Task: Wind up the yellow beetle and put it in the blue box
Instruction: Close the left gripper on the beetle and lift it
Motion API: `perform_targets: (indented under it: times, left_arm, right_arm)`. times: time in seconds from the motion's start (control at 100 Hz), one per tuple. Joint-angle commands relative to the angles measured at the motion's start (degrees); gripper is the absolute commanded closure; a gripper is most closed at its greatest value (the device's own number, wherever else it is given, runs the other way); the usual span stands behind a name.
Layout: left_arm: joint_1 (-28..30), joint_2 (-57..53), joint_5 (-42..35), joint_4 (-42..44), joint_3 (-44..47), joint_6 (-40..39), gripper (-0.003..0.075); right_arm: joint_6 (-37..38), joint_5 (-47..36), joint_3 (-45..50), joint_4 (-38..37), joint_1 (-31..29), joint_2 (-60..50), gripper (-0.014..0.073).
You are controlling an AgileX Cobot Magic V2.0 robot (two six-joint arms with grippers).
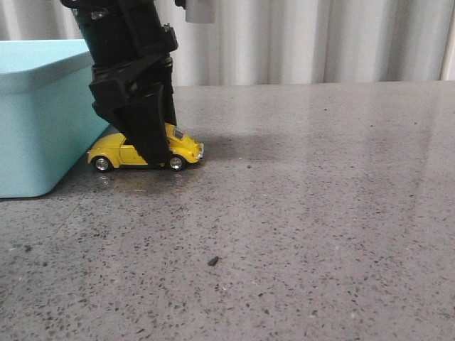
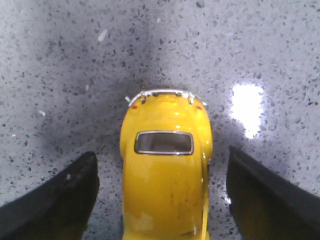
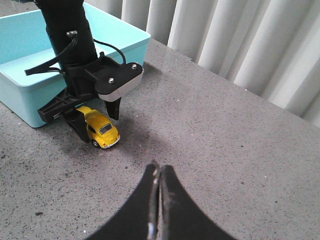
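Observation:
The yellow beetle stands on its wheels on the grey speckled table, right beside the blue box. My left gripper is lowered over the car and open. In the left wrist view its fingers stand on either side of the beetle, with a gap of table showing on each side. The right wrist view shows the left arm above the beetle and the box behind it. My right gripper is shut and empty, above bare table away from the car.
A white pleated curtain runs behind the table's far edge. A small dark speck lies on the table in front of the car. The table stretches to the right of the beetle.

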Motion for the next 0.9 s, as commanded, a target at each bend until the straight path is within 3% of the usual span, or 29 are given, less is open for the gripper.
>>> perform_targets:
  times: [0.0,0.61,0.71,0.89]
  left_arm:
    - [0.0,-2.5,-0.9,-1.0,-1.4,0.0,0.0227]
    - [0.0,-1.9,-0.2,-1.0,-1.4,0.0,0.0237]
    - [0.0,-1.9,0.0,-1.0,-1.4,0.0,0.0313]
    - [0.0,-2.1,0.6,-1.0,-1.6,0.0,0.0516]
  right_arm:
    - [-0.6,-3.9,-1.3,-0.4,0.0,0.0,0.0635]
    - [-0.6,-3.6,-1.3,0.1,0.0,0.0,0.0635]
    - [-0.6,-3.6,-1.3,0.1,0.0,0.0,0.0635]
    - [-0.6,-3.6,-1.3,0.1,0.0,0.0,0.0635]
